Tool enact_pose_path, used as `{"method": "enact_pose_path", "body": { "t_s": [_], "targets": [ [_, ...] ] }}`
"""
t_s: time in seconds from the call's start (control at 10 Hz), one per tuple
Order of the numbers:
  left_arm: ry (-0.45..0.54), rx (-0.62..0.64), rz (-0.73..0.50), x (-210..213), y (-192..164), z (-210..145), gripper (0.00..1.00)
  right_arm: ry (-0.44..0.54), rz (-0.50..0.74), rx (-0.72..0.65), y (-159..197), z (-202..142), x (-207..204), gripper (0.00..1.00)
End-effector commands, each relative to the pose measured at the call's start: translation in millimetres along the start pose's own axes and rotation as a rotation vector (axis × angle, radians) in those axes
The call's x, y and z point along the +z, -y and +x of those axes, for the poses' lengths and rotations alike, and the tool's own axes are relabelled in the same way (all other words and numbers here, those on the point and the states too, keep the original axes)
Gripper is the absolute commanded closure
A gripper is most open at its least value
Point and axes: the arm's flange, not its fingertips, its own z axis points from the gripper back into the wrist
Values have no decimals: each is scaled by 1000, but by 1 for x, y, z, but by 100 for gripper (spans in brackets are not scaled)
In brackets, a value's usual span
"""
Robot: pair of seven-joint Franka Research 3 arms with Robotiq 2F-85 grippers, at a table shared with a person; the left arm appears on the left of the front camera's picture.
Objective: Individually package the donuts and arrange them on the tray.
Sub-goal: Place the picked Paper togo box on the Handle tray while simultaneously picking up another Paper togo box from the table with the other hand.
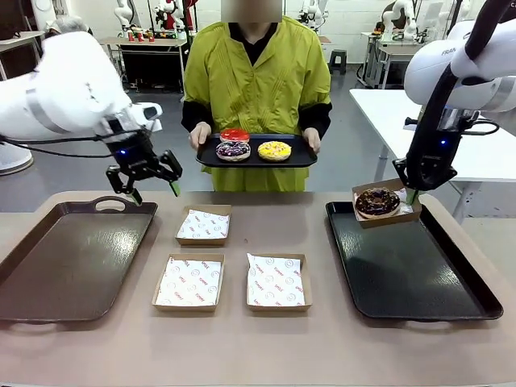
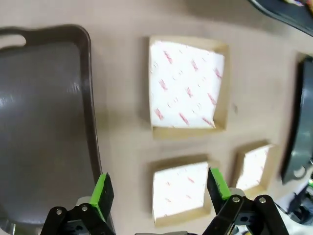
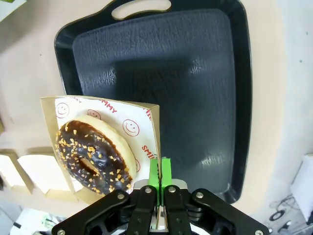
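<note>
Brown tray [image 1: 48,266]: laid bare at the left of the tabletop [image 1: 258,355]; no hazard is judged here.
Left hand [image 1: 153,192]: held with its fingers spread and nothing between them, above the tabletop beside the brown tray's far right corner. On a careless descent the tray rim or the nearest box could be clipped.
Empty boxes [image 1: 203,225]: three paper-lined boxes are laid between the two trays. Being light, they could be shoved askew, or a liner lifted, by a passing finger.
Person's tray [image 1: 298,157]: held off the tabletop at the far side, with the red donut [image 1: 235,135], drizzled donut [image 1: 233,150] and yellow donut [image 1: 274,150] unpacked on it. A reach there would be made close to the person's fingers.
Chocolate donut [image 1: 376,201]: seated in a carried box [image 1: 367,222] above the black tray. If the box sagged, the donut could be slid out.
Right hand [image 1: 411,193]: clamped on one thin cardboard wall only, which could be creased or pulled free.
Black tray [image 1: 403,266]: bare. If the box were released over the rim, it could be tipped.
</note>
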Motion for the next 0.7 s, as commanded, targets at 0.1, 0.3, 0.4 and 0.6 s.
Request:
{"method": "enact_pose_path", "body": {
  "t_s": [0.1, 0.3, 0.4, 0.6],
  "targets": [
    [71, -16, 132, -32, 19, 31, 0, -1, 0, 0, 1, -2, 4, 98],
    [126, -103, 116, -53, 20, 36, 0, -1, 0, 0, 1, -2, 4, 98],
    [122, -117, 48, -47, 17, 33, 0, -1, 0, 0, 1, -2, 4, 98],
    [84, -80, 122, -50, 17, 32, 0, -1, 0, 0, 1, -2, 4, 98]
  ]
}}
